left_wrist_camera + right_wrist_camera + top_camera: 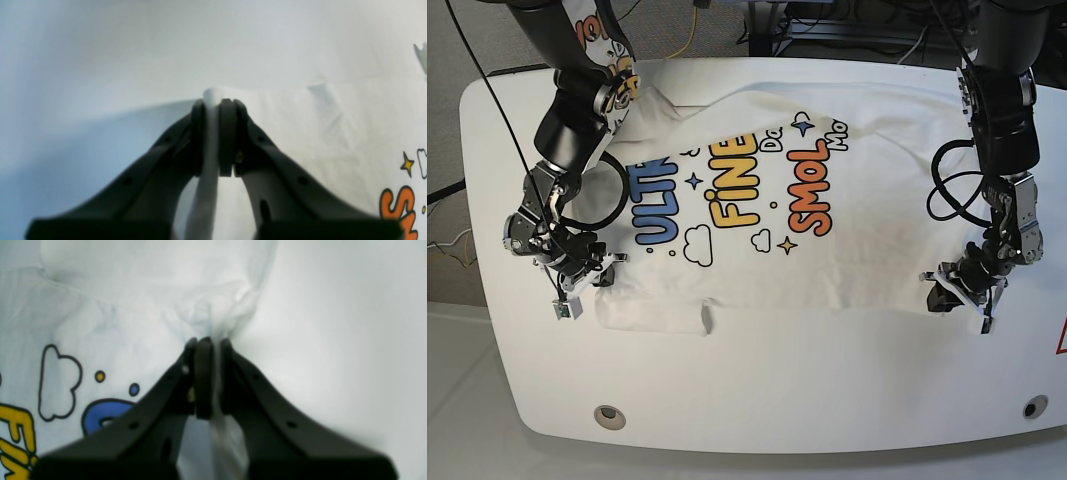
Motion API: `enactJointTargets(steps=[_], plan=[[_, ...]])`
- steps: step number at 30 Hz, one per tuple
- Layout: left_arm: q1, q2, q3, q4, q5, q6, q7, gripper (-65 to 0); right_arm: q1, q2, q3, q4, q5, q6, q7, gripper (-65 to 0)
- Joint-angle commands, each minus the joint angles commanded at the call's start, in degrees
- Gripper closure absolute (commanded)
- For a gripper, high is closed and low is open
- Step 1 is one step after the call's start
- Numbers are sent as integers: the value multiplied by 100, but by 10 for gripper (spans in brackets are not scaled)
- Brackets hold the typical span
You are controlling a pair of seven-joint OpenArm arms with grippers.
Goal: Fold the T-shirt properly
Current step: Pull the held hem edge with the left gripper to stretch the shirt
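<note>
The white T-shirt point(747, 285) lies spread on the table with its colourful print facing up. My right gripper point(605, 270) is at the shirt's left edge in the base view. The right wrist view shows that gripper point(208, 340) shut on a bunched pinch of the white fabric point(133, 323). My left gripper point(934, 292) is at the shirt's right edge. In the left wrist view it point(217, 100) is shut on a thin fold of the cloth point(300, 133). A lower corner of the shirt is turned over near the front edge.
The white table point(777, 400) has a round hole near each front corner point(608, 415). Cables point(767, 30) lie behind its far edge. A red marking point(1059, 340) sits at the right rim.
</note>
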Motion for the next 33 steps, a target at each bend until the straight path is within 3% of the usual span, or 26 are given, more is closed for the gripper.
enactJointTargets(steps=[23, 28, 33], plan=[[-343, -105, 316, -18, 0, 0, -9, -51, 70, 53, 0, 9, -9, 0, -44, -23], [-360, -105, 316, -18, 0, 0, 9, -51, 70, 62, 0, 70, -9, 0, -229, -23], [-343, -114, 299, 9, -9, 0, 70, -49, -53, 53, 9, 756, -9, 0, -492, -23]])
